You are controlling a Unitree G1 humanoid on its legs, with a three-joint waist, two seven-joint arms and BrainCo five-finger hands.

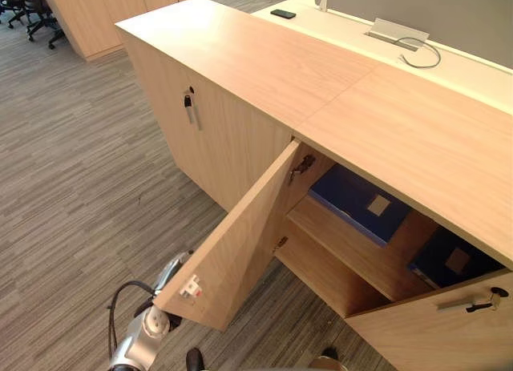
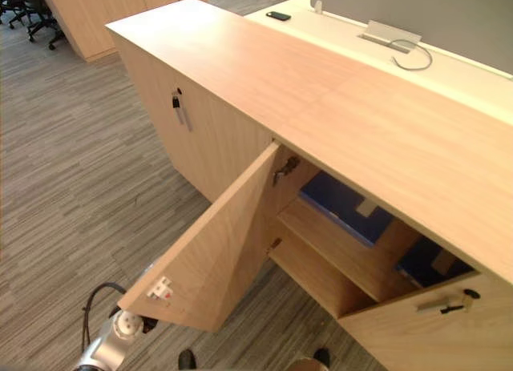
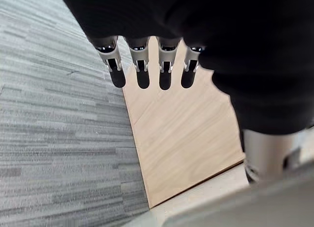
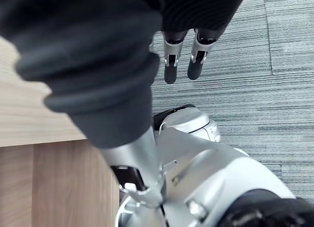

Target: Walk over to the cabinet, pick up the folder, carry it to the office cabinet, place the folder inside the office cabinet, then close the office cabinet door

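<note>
Left hand (image 3: 139, 65), fingers straight and empty, sat by the open door (image 1: 240, 243), right hand (image 4: 170, 67) hung open above the carpet (image 1: 80, 147), folder (image 1: 357, 199) lay on the shelf (image 1: 345, 255) inside the cabinet (image 1: 240, 58): closing step, I judged, so you next needed to push that door shut.

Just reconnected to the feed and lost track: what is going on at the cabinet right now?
The office cabinet has its door swung wide open. A blue folder lies on the shelf inside, with a second blue folder further right. The left robot hand is by the door's free edge, fingers straight, seemingly placed to push it shut; I cannot tell if it touches. The right robot hand hangs open above the carpet, holding nothing.
</note>
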